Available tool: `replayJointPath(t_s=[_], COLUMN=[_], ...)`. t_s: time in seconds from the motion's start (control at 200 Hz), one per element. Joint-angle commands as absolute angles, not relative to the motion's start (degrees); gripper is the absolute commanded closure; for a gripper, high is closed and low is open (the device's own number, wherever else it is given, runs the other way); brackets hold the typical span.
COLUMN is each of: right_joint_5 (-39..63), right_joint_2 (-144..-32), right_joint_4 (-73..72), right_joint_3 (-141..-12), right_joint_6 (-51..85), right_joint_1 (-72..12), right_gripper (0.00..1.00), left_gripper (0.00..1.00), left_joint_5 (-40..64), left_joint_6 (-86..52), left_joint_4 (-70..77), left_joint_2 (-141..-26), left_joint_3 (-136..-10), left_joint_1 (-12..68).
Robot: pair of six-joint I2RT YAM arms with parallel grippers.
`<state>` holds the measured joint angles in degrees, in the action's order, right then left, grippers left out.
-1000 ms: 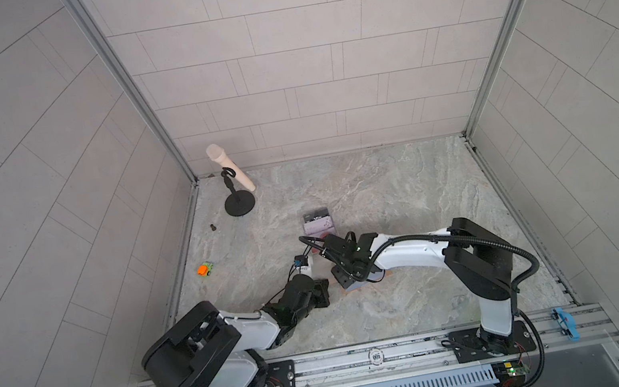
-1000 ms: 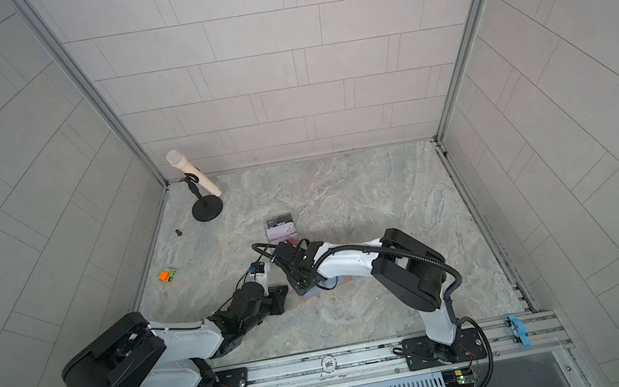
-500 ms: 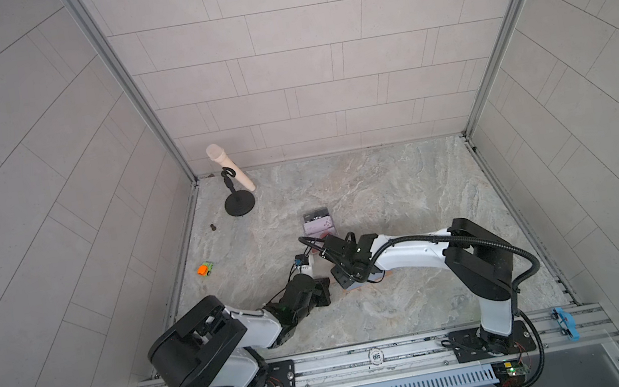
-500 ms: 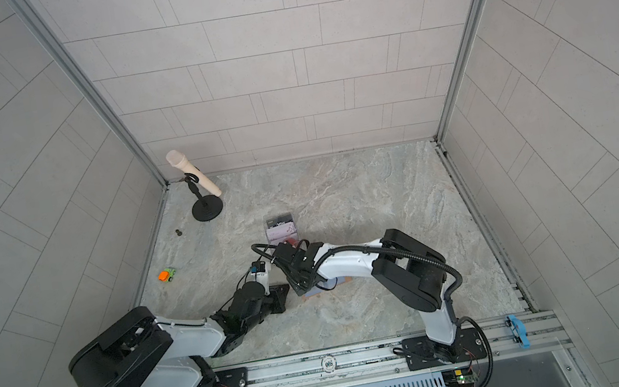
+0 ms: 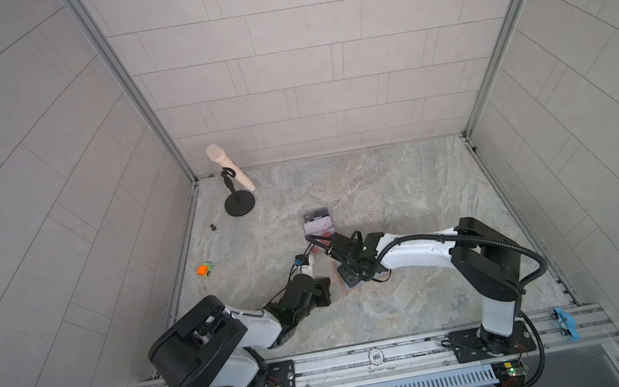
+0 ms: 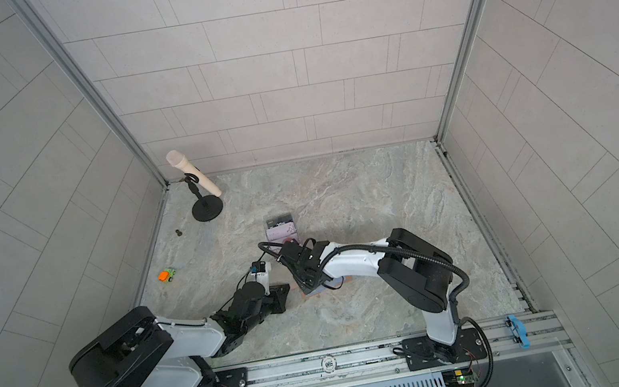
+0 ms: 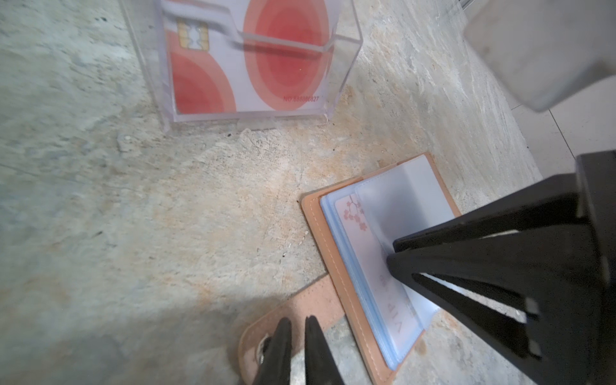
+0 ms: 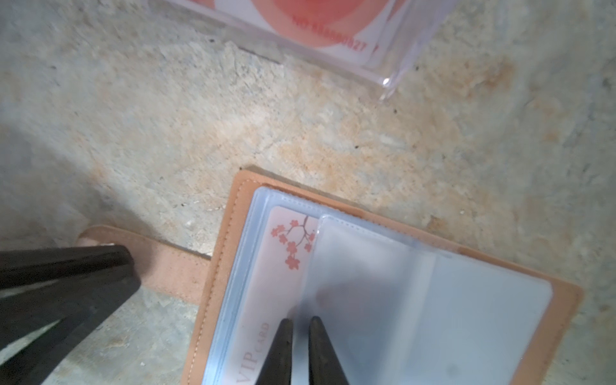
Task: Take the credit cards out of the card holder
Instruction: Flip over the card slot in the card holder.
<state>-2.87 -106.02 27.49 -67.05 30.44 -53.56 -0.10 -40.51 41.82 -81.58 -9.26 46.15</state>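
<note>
Almost nothing has moved since a second ago: both arms remain bent low over the middle of the marble tabletop (image 5: 403, 188), wrists nearly meeting. One tan leather card holder (image 7: 325, 253) lies open and flat there; in both top views the right arm's wrist hides most of it. One pale card with pink blossoms and the words VIP CARD (image 8: 263, 300) sits in the holder's stack of clear sleeves. One frosted sleeve page (image 8: 366, 283) stands up from the stack and covers part of that card.

The right gripper (image 8: 300, 321) has its jaws narrow, pinched on this raised page. The left gripper (image 7: 297, 321) has its jaws nearly together, tips pressed on the holder's strap (image 7: 310, 300), which lies flat on the tabletop; whether they clamp it cannot be told.

Just beyond the holder, apart from it, stands one clear plastic box (image 7: 346, 60) showing one white card with red circles and a gold chip (image 7: 266, 66). Farther off, toward the left wall, are one beige microphone (image 5: 230, 169) on a round black stand, one small dark piece (image 5: 213, 227) and one orange-and-green toy car (image 5: 205, 269). One blue object (image 5: 564, 322) sits on the front rail.
</note>
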Motion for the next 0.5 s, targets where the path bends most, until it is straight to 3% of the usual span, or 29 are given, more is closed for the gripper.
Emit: replayJointPath(t_s=[0.0, 0.496], right_joint_5=[-5.3, -13.21], right_joint_2=[-104.46, -101.78], right_joint_4=[30.51, 36.01], right_joint_3=[-66.18, -66.03], right_joint_6=[30.6, 30.67], right_joint_1=[-52.94, -51.07], right_gripper=[0.86, 0.87], left_gripper=[0.84, 0.84], left_joint_5=[-0.22, -0.16], left_joint_6=[-40.18, -39.4], left_joint_4=[33.95, 33.15], left_joint_2=[-82.97, -83.73], left_joint_3=[-8.0, -9.03], left_joint_1=[46.38, 46.31])
